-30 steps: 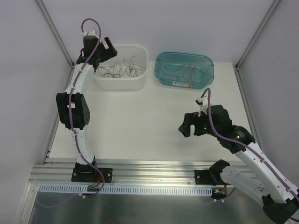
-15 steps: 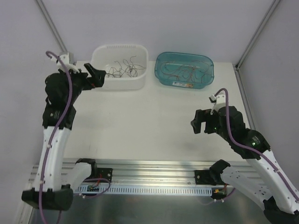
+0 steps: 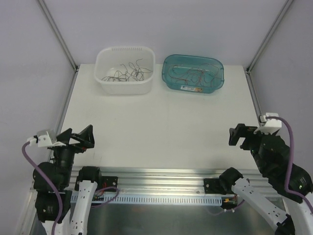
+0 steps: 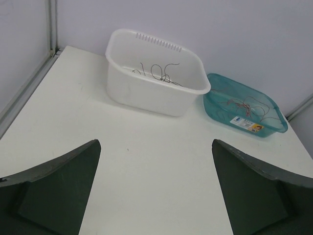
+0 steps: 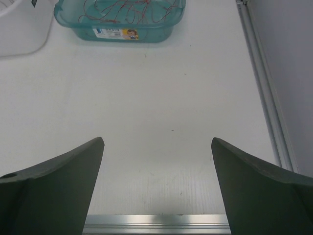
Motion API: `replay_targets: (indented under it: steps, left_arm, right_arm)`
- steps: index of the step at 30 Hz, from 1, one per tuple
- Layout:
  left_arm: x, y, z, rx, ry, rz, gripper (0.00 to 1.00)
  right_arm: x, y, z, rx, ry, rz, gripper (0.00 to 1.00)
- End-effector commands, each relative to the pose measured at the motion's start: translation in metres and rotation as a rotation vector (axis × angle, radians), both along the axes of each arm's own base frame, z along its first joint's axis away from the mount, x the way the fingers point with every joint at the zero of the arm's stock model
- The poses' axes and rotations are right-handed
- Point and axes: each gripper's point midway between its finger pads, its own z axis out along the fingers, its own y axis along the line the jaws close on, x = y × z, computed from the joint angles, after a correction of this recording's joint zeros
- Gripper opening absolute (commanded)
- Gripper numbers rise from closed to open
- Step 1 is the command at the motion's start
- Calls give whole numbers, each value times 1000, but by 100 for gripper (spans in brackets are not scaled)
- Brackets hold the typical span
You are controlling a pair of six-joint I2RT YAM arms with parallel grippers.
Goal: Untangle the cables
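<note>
Left hand (image 4: 155, 143) agape, cables (image 4: 157, 73) curl every way

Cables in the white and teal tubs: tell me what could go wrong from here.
1. The cables in the white tub lie in one loose tangle and are far thinner than the open left gripper; a pinch may miss them or lift the whole clump.
2. The cables in the teal tub loop close to its rim; a pull could snag there and drag the tub.
</note>
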Motion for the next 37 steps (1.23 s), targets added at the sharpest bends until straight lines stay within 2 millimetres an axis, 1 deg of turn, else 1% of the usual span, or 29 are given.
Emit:
replay_targets:
  steps: [1,2,3,5,6,8,10,12,15,17,24,27,33,37]
  left_arm:
    - [-20,13,-27,-47,51,79,99]
    - [-25,14,-31,-43,58,82,99]
    - [-32,15,-32,-39,36,88,99]
    - [-40,18,-35,-33,27,100,99]
    - [-42,19,-34,-39,16,106,99]
    - [-51,23,-31,-38,-27,126,99]
    - [-57,26,-30,-50,-58,143,99]
    - [-61,28,-30,-55,-63,151,99]
    - [-61,23,-29,-45,-64,126,99]
    - [-61,23,-30,-51,-63,124,99]
    - [-56,27,-36,-95,-45,149,99]
    - [-54,27,-38,-103,-40,147,99]
    - [-52,28,-40,-116,-34,156,99]
    - [-51,31,-42,-121,-29,177,99]
  right_arm:
    - [-13,-36,-8,-39,-55,-129,97]
    - [-15,-39,-10,-31,-69,-140,97]
    - [-20,-45,-17,-15,-93,-151,97]
    - [-25,-51,-21,2,-122,-167,97]
    - [-30,-56,-23,24,-148,-171,97]
    - [-33,-58,-30,33,-164,-169,97]
    - [-41,-69,-32,88,-219,-214,97]
    - [-43,-74,-33,111,-246,-230,97]
    - [-48,-82,-36,131,-269,-265,97]
    - [-50,-83,-36,175,-274,-277,97]
    - [-56,-82,-33,195,-278,-255,97]
    - [-57,-79,-32,191,-269,-229,97]
    - [-57,-78,-29,186,-263,-219,97]
    - [-54,-74,-29,161,-251,-203,97]
